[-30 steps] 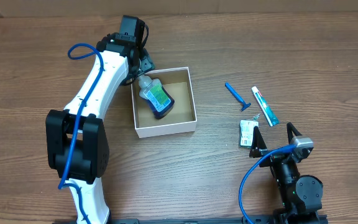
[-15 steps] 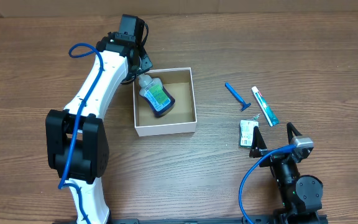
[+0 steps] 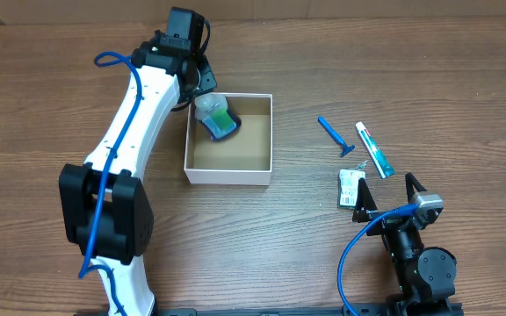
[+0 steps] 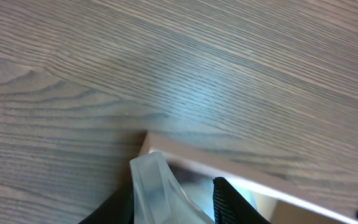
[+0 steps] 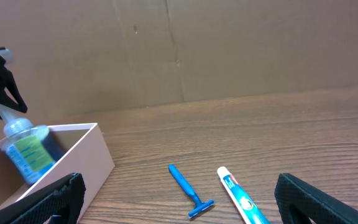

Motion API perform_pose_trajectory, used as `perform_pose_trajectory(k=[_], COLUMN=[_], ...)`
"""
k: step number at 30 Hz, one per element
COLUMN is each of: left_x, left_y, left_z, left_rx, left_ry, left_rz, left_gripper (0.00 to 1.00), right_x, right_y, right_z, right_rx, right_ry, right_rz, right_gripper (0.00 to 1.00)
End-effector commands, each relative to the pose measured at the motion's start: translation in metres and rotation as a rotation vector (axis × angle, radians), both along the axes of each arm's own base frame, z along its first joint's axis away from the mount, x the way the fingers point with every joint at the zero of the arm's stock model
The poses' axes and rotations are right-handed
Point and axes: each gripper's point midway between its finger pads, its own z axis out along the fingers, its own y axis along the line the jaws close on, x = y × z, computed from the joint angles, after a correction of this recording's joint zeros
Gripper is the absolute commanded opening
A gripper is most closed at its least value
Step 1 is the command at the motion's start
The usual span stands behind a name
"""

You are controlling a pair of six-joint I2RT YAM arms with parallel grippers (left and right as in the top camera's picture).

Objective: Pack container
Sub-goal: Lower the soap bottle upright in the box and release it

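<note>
The left gripper (image 3: 202, 100) pinched the bottle (image 3: 218, 121), tilted in the far-left corner of the container (image 3: 228, 176); letting go looked next. The right gripper (image 3: 385, 190) gaped wide, empty.

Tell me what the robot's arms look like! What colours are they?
The left arm is long and white with chunky black joints. The right arm is mostly black. A looping blue cable runs along each one. The left tool and right tool have black fingers.

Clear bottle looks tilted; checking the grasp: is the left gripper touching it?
Touching: left wrist view shows the left gripper pinching the cap of the clear bottle.
</note>
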Motion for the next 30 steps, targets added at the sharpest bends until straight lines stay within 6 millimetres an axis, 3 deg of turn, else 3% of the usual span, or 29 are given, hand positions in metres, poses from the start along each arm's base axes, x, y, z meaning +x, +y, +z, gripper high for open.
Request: perform_pose_trajectory(k=[1,8,18,20,22,25,30], left_x=[0.0,-0.015,-0.017,-0.017,-0.016,-0.014,-0.013], left_y=[-0.018,-0.04,-0.041,-0.041,-0.039,-0.031,-0.002], left_z=[0.056,0.054,0.054,0.054,0.054,0.056,0.069], left_rx=[-0.021,0.014,0.043,0.044,0.054,0.104,0.218], left_ry=[-0.125,-0.099,-0.1,-0.101,-0.103,-0.114,-0.137], left_rz=[-0.069,-0.154,-0.153,-0.153,-0.148,-0.144,-0.09], left_gripper=[0.36,0.39,0.41,0.46,0.64,0.75,0.85], right_x=[0.0,0.0,0.0,0.0,0.0,0.0,0.0], right_y=[-0.001,-0.001,-0.001,-0.001,-0.001,-0.001,-0.001], right_z=[-0.002,-0.002,-0.002,-0.002,-0.002,-0.002,-0.002], right_rx=[-0.006,-0.006,-0.006,-0.006,-0.006,-0.006,-0.006], right_ry=[-0.003,-0.004,-0.003,-0.003,-0.003,-0.003,-0.004], right_rz=[-0.005,-0.005,-0.005,-0.005,-0.005,-0.005,-0.005], right_gripper=[1.0,1.0,1.0,1.0,1.0,1.0,1.0])
